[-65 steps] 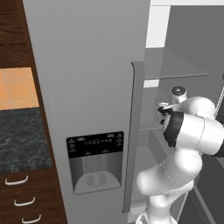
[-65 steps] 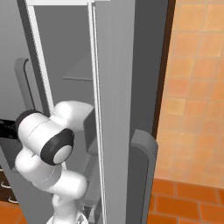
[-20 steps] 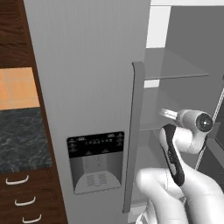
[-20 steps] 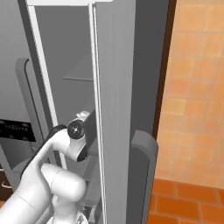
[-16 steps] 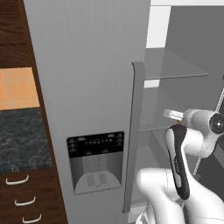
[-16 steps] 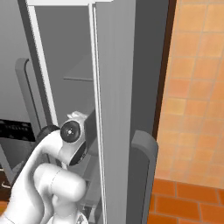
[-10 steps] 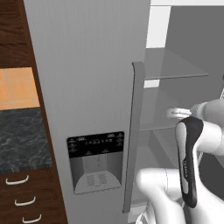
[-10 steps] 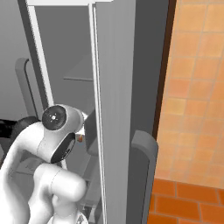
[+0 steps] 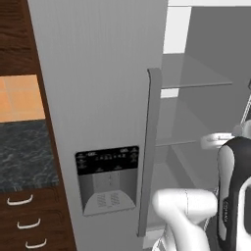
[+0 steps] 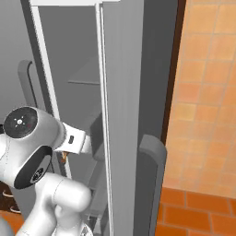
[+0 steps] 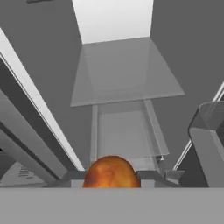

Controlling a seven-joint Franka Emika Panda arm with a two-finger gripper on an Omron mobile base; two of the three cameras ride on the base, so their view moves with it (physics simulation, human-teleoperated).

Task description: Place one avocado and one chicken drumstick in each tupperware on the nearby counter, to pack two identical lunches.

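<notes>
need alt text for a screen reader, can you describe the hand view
A rounded orange-brown food item sits between the pincer tips at the bottom edge. Beyond it, the open grey fridge interior shows a glass shelf above a clear drawer.

White arm with dark joints [image 9: 230, 191] swung rightward and back since earlier frames; in left base view forearm now at far right edge, upright, dark side strip facing camera. In right base view round dark-capped white elbow joint [image 10: 25, 126] climbed higher and further left than a second ago. Wrist with tool [image 10: 64, 156] moved back out toward grey fridge opening [image 10: 78, 69].
</notes>
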